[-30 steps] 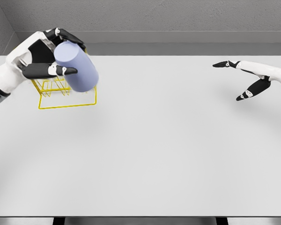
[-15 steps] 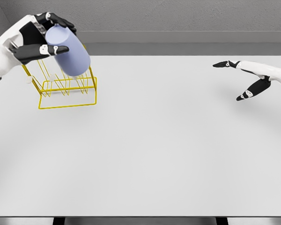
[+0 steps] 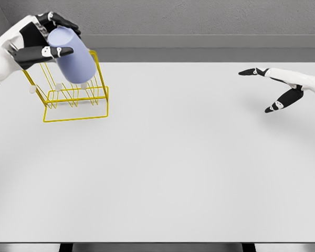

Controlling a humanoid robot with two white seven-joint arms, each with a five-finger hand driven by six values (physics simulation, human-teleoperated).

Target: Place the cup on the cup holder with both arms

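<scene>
Lavender cup (image 3: pixel 73 55) (tilted) held above yellow wire cup holder (image 3: pixel 73 94), far-left

Cup (image 3: pixel 73 56): smooth, matt lavender surface with a plastic look; no gloss or pattern.
Cup holder (image 3: pixel 73 100): thin yellow wire, coated-metal look, with small white tips on some prongs.
Worktop (image 3: pixel 173 168): smooth, matt light grey surface; dark edge band along the near edge.
Left hand (image 3: pixel 39 39): white shell with a soft sheen; black matt fingers.
Right hand (image 3: pixel 281 89): same white shell, black finger segments.
Back wall (image 3: pixel 199 18): rough, grainy grey, concrete-like.
</scene>
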